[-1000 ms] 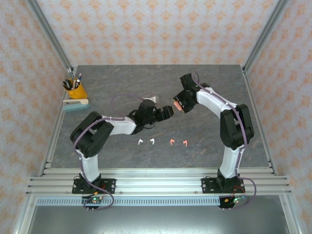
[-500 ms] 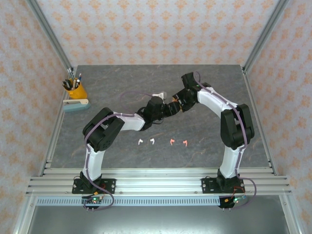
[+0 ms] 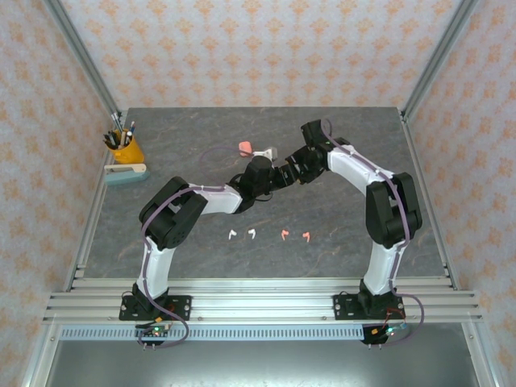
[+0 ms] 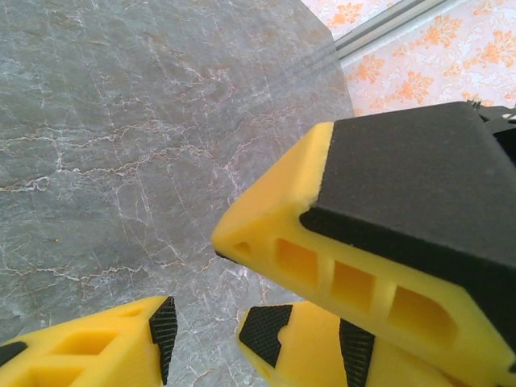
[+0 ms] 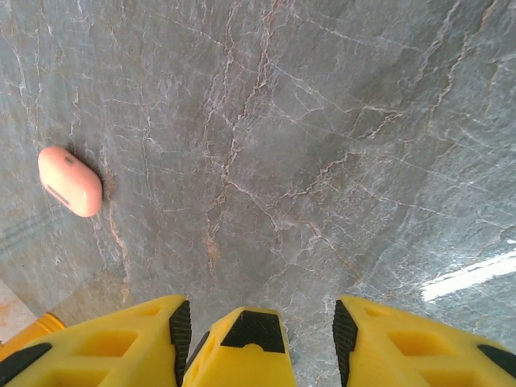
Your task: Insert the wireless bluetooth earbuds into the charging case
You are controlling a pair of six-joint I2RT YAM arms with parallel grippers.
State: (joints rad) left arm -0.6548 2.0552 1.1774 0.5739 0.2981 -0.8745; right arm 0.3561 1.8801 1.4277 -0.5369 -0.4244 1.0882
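The left gripper (image 4: pixel 205 339) has swung in to meet the right gripper (image 5: pixel 260 322) mid-table. Both sets of fingers stand apart, grasping nothing, with 1 left fingertip between the right's. The coral-pink charging case (image 3: pixel 243 146), at the right gripper 1 second ago, now lies closed on the far side, beside the left gripper. All 4 earbuds (image 3: pixel 251 234) lie nearer, not yet inserted.

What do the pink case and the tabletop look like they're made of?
Pink charging case: likely smooth plastic, satin finish, soft sheen on its rounded shell. Tabletop: grey stone-look surface with pale veins; bright glare suggests semi-gloss laminate or stone, unclear which.
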